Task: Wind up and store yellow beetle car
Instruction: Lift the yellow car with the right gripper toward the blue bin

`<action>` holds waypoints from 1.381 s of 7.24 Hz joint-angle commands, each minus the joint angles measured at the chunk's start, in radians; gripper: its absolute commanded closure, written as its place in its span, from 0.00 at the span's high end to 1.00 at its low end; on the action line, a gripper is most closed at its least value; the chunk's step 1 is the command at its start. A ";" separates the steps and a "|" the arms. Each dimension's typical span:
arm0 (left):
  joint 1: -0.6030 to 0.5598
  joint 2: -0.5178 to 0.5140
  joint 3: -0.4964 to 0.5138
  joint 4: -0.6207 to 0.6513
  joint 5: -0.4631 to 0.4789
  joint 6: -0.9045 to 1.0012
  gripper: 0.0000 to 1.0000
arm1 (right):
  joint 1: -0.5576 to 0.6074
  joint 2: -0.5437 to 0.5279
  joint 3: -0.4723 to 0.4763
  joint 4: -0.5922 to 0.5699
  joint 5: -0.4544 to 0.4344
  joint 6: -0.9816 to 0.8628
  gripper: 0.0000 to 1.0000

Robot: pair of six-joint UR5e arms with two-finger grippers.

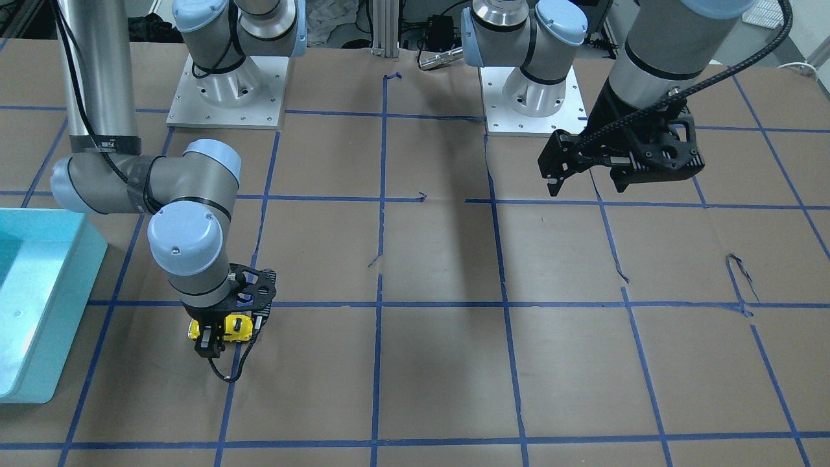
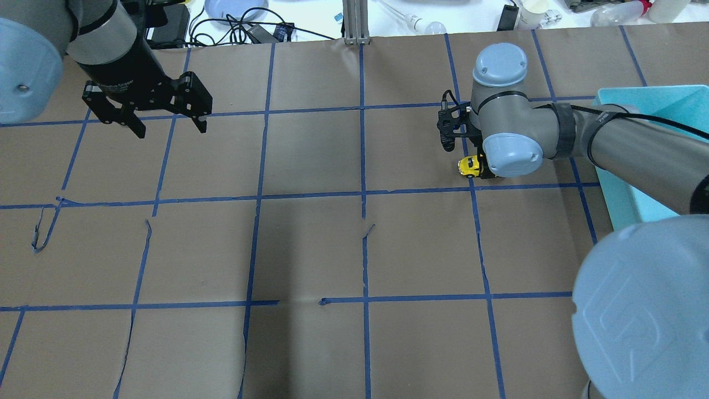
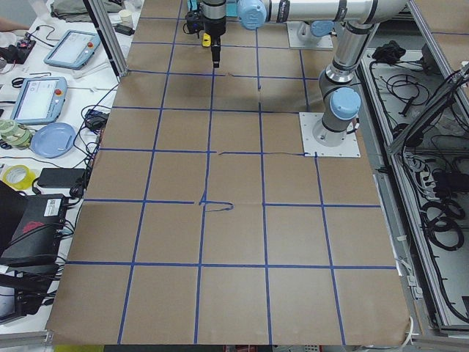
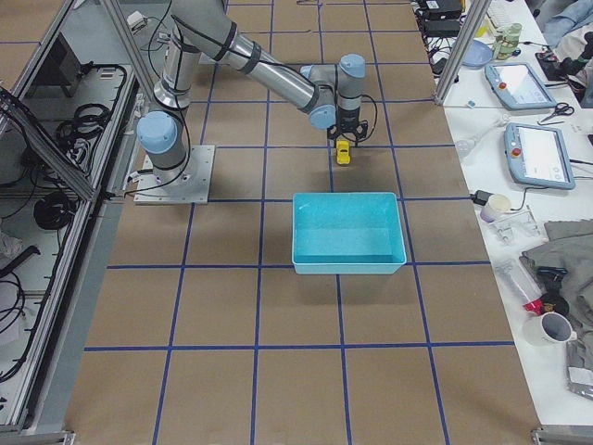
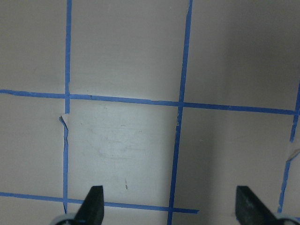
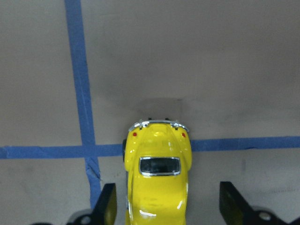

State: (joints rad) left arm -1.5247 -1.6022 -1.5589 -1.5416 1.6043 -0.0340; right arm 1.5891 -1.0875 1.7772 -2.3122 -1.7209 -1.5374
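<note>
The yellow beetle car (image 6: 158,173) stands on the brown paper over a blue tape line, between the fingers of my right gripper (image 6: 168,206). That gripper is open. Its left finger (image 6: 107,206) is close to the car's side and its right finger (image 6: 232,204) stands well apart. The car also shows in the front view (image 1: 227,327), the overhead view (image 2: 468,165) and the right side view (image 4: 343,154). My left gripper (image 2: 166,124) is open and empty, hovering above the table far from the car; it also shows in the front view (image 1: 583,185) and the left wrist view (image 5: 171,206).
A teal bin (image 2: 653,100) stands on the table just beyond the right arm; it also shows in the front view (image 1: 39,292) and the right side view (image 4: 347,232). Blue tape lines grid the brown paper, torn in places (image 1: 739,272).
</note>
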 commanded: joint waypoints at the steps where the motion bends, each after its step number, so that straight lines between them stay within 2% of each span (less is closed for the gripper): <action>1: 0.001 -0.001 -0.001 -0.002 0.000 -0.001 1.00 | 0.000 -0.003 -0.002 0.002 -0.002 -0.001 0.22; 2: 0.001 -0.001 -0.001 -0.002 0.000 -0.001 1.00 | 0.000 -0.006 -0.002 0.002 -0.006 -0.001 0.08; 3: 0.004 -0.002 -0.001 -0.002 0.003 0.000 1.00 | 0.000 -0.009 -0.004 0.004 -0.012 -0.001 0.05; 5: 0.005 -0.001 -0.003 -0.002 0.002 0.000 1.00 | -0.001 -0.032 -0.051 0.004 -0.035 -0.001 0.05; 6: 0.005 -0.002 -0.003 -0.002 0.000 -0.001 1.00 | -0.008 -0.038 -0.106 0.045 -0.075 -0.006 0.05; 7: 0.005 -0.001 -0.003 -0.002 0.003 -0.001 1.00 | -0.040 -0.055 -0.157 0.138 -0.080 -0.009 0.05; 8: 0.005 -0.001 -0.003 -0.002 0.002 0.000 1.00 | -0.102 -0.090 -0.188 0.231 -0.075 -0.048 0.05; 10: 0.005 0.001 -0.003 -0.003 0.005 0.000 1.00 | -0.228 -0.115 -0.196 0.260 -0.071 -0.183 0.04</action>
State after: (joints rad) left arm -1.5206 -1.6026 -1.5616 -1.5435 1.6068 -0.0346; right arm 1.4409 -1.1852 1.5906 -2.0792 -1.7957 -1.6382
